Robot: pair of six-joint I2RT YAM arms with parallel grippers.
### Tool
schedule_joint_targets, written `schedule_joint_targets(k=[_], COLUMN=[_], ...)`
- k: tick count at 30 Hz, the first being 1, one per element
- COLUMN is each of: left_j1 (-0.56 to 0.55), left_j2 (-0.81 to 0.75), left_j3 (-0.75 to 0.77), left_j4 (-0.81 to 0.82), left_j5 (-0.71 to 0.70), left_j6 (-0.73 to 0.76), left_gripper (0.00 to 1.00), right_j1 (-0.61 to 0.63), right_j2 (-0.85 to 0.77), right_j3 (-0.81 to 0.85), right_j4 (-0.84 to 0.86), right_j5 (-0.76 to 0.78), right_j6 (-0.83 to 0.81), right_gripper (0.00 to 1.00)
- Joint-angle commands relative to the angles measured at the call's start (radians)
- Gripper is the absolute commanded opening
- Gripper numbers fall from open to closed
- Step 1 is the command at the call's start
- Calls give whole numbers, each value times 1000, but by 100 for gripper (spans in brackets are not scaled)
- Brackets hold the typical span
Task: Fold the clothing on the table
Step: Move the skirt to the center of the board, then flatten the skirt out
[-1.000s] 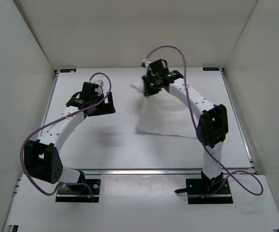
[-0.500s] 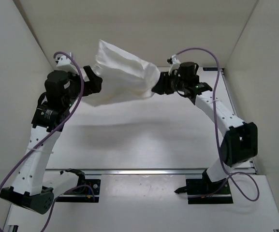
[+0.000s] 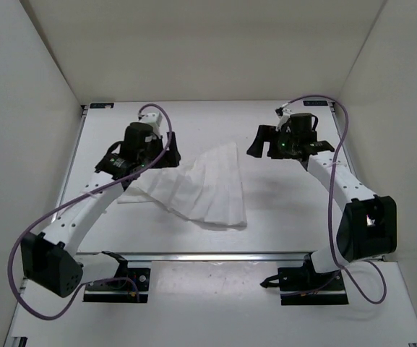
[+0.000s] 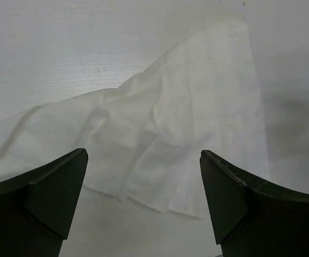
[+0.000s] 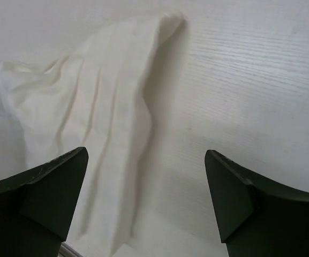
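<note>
Now the left gripper [image 4: 143, 155] hangs wide and empty over the clothing [image 3: 201, 189]; the right gripper [image 5: 146, 152], equally wide, holds nothing beside its far corner. The clothing lies rumpled mid-table, not yet folded, I'd say. Next, pinch an edge and carry it across. The white table [image 3: 295, 217] sits between plain walls [image 3: 194, 50].

white clothing [image 3: 207, 191] with faint parallel ribbed crease lines; table [image 3: 284, 213] plain white
</note>
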Motion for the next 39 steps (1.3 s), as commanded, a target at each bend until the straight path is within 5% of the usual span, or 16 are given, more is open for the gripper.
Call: schedule_joint_targets(k=[1,8,16,18,20,22,24,26,35,39], left_j1=[-92,-83,-50,-28,-2,35,64,85,165,171], left_j2=[51,223,272,243,221,212,208,206,211,201], left_j3=[-24,-26,-1,-12,-8,-4,-4,-1,103,153], left_j4=[112,167,118,117,111,108,108,109,59,36], left_j5=[30,-21,-82,-88,-84,-78,-82,-91,-131,-131], left_j6=[21,79,105,96,96,96,107,121,156,176], left_gripper=[96,96,94,94,94,94,93,94,96,96], right_j1=[39,99,115,122,118,121,102,104,109,102], right_j2=[-21,90,389,448,495,523,520,516,137,-123], right_j3=[-85,-114,129,231,277,283,286,297,420,91], right_j4=[63,122,86,45,37,42,46,48,-4,-11], right_j5=[-4,-15,-22,-38,-79,-110,-162,-179,-302,-321], right_j6=[19,48,12,-8,-5,7,19,33,-1,34], right_gripper=[88,87,86,72,39,21,4,0,0,0])
